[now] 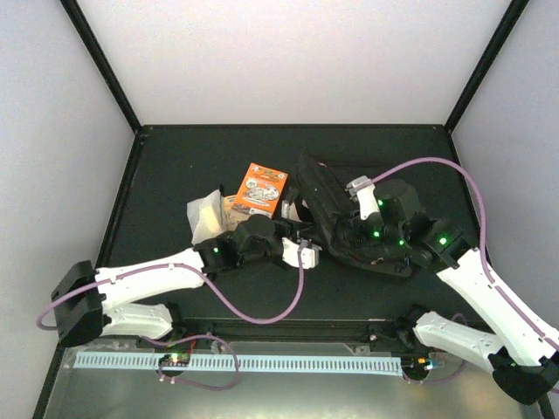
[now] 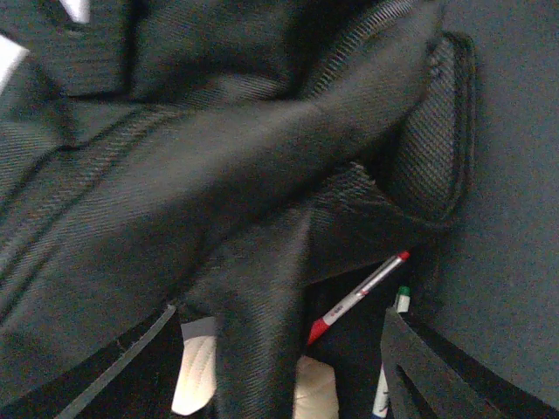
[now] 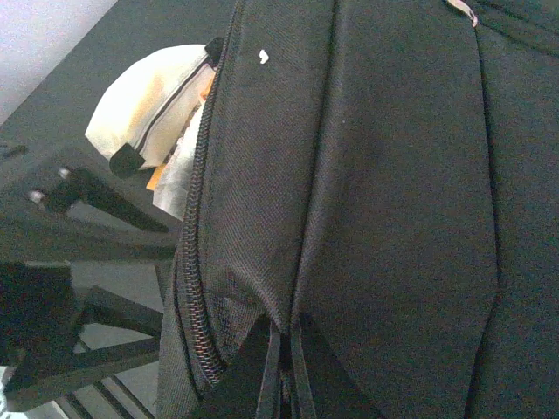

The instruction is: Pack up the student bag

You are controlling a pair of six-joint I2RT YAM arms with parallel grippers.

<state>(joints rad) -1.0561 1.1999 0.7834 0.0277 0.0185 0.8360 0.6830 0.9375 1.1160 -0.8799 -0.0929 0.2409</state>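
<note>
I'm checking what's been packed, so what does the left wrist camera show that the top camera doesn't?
Only the left wrist view shows a red-capped pen and a green-capped pen beside a fold of the student bag. Only the top view shows the orange box and the whitish pouch, lying left of the bag. Both views show the bag's black fabric.

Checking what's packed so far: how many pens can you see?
2: a red-capped pen and a green-capped pen beside it, under a fold of the student bag. More may be hidden.
</note>
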